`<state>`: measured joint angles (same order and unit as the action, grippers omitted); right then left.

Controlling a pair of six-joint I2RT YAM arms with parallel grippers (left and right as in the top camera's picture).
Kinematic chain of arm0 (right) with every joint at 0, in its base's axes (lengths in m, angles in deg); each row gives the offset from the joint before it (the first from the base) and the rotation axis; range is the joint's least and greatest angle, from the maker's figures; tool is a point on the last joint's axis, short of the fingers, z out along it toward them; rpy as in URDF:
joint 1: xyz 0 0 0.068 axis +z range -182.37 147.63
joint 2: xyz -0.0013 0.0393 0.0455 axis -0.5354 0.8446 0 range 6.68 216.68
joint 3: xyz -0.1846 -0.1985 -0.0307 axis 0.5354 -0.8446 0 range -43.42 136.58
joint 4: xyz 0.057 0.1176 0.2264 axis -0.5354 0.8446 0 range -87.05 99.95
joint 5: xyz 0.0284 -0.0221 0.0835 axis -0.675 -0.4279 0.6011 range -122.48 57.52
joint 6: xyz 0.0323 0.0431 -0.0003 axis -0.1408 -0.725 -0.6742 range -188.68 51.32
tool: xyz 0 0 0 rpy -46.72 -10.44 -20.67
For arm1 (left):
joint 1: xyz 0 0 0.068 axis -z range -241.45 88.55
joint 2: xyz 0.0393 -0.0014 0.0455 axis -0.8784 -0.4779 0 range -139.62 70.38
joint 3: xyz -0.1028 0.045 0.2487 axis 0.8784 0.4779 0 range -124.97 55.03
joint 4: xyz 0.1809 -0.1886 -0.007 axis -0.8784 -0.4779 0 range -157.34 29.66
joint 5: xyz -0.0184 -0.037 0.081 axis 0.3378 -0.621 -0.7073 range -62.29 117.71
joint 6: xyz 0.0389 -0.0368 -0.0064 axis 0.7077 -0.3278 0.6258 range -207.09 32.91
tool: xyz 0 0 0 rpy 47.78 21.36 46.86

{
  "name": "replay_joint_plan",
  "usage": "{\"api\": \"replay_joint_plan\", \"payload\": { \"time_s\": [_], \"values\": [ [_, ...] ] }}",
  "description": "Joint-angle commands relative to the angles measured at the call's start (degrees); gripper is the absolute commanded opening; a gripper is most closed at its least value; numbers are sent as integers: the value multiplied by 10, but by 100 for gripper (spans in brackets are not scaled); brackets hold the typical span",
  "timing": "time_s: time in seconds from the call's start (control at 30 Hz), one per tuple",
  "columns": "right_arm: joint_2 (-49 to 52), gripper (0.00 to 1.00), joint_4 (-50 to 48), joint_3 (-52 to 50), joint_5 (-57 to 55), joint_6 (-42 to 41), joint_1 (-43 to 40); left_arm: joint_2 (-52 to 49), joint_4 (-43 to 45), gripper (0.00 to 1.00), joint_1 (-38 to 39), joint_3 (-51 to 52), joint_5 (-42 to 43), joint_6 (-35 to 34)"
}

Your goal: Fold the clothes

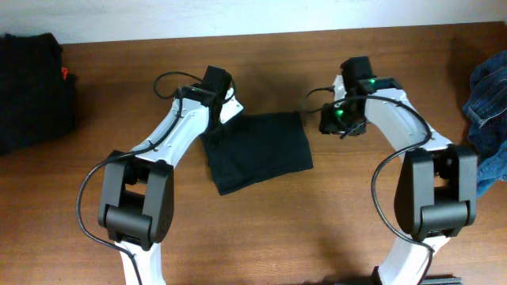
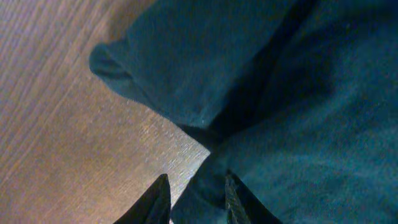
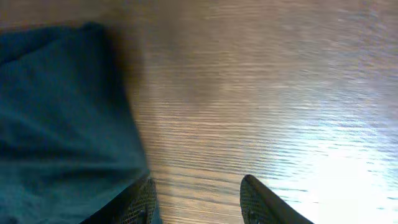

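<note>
Overhead view, left to right.

- Far left edge of the tabletop [image 1: 261, 241]: a heap of black cloth [image 1: 28, 91], loosely bunched, with a small orange-red patch [image 1: 65, 74] on its right side. It is well apart from both arms.
- Left arm [image 1: 170, 134]: reaches up and inward. The left claw [image 1: 217, 123] is down at the upper left corner of the black T-shirt [image 1: 261, 150].
- Left wrist view: the two fingers [image 2: 158, 202] stand close together, with a bunched edge of the dark cloth filling the gap between them. A loose lobe of cloth lies on the wood just beyond the fingers. Cannot tell whether the cloth is pinched tight or only bracketed.
- Centre: the T-shirt lies flat on the tabletop between the two arms. It is folded to a rough rectangle, turned slightly so its right end sits higher in the overhead view. No print is visible.
- Right arm [image 1: 412, 134]: curves in from the right. The right claw [image 1: 337, 119] sits just beside the shirt's upper right corner, green lights showing on the wrist.
- Right wrist view: the right claw's fingers [image 3: 267, 202] are spread, with bare wood between them and nothing grasped. The left-hand finger stands at the shirt's edge, and the cloth lies outside the gap.
- Far right edge: a crumpled blue denim garment [image 1: 487, 111], partly out of view and near the right arm's base.
</note>
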<state>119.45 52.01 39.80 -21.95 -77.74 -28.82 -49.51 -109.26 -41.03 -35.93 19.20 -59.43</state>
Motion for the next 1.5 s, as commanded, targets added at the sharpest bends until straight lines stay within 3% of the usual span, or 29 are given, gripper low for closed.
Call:
{"api": "replay_joint_plan", "payload": {
  "time_s": [0.0,0.07,0.1,0.13,0.2,0.3,0.5,0.57,0.67,0.87,1.07,1.4,1.47],
  "values": [
    [-13,49,2,8,-2,-2,-15,-3,-7,29,-3,-2,-3,8],
    [-13,49,3,8,-3,-2,-21,-3,-10,30,-3,-2,-3,8],
    [-13,49,5,8,-3,-2,-21,-3,-12,40,-3,-2,-3,7],
    [-13,49,5,8,-3,-2,-22,-3,-16,57,-3,-2,-3,7],
    [-13,49,5,8,-3,-2,-22,-3,-26,70,-3,-2,-3,7],
    [-13,49,5,8,-3,-2,-22,-3,-35,75,-3,-3,1,16],
    [-13,49,5,8,-3,-2,-22,-3,-45,76,-6,-3,92,87],
    [-13,49,7,8,-4,-2,-22,-3,-46,70,-7,-3,92,98],
    [-13,49,10,8,-10,-2,-22,-3,-52,44,-8,-3,92,111],
    [-13,49,11,8,-12,-2,-22,-3,-56,35,-15,-3,92,112],
    [-13,49,11,8,-19,-2,-22,-3,-56,1,-21,-15,65,112],
    [-13,49,11,8,-22,-2,-22,-3,-35,0,-21,-63,46,126],
    [-13,49,11,8,-22,-2,-22,-4,-24,5,-21,-63,46,128]
  ]
}}
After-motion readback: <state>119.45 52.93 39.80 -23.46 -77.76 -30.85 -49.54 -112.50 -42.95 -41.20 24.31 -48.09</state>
